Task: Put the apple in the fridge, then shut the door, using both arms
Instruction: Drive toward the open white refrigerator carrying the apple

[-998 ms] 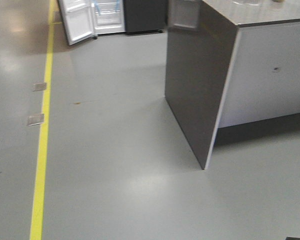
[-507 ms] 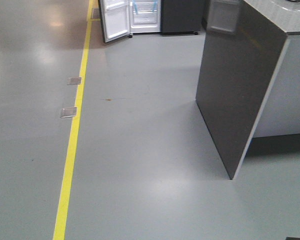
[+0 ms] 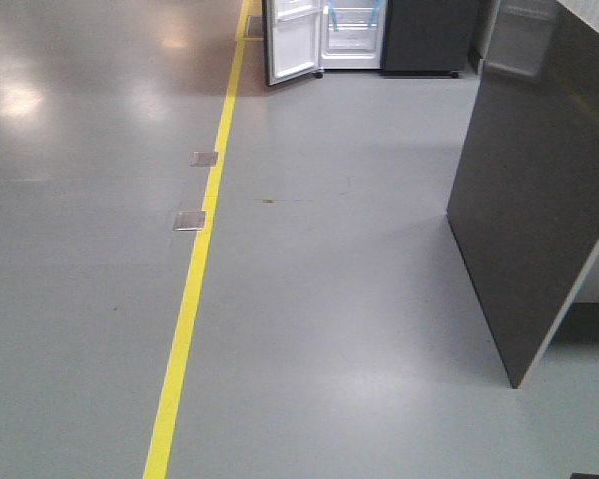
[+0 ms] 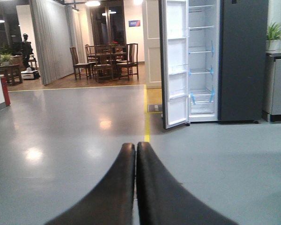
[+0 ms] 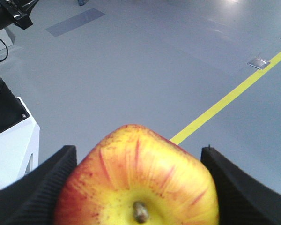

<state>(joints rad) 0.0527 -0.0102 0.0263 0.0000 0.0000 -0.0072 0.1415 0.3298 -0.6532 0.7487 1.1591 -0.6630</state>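
The right hand squeezes the apple between its two fingers, and the stem faces the camera. The left hand is pressed closed with nothing in it. Far ahead stands the fridge, its door swung wide.

Slides everything rightward in the front view: fridge with open door from upper left to top centre, yellow floor line and floor plates toward middle, counter against right edge.
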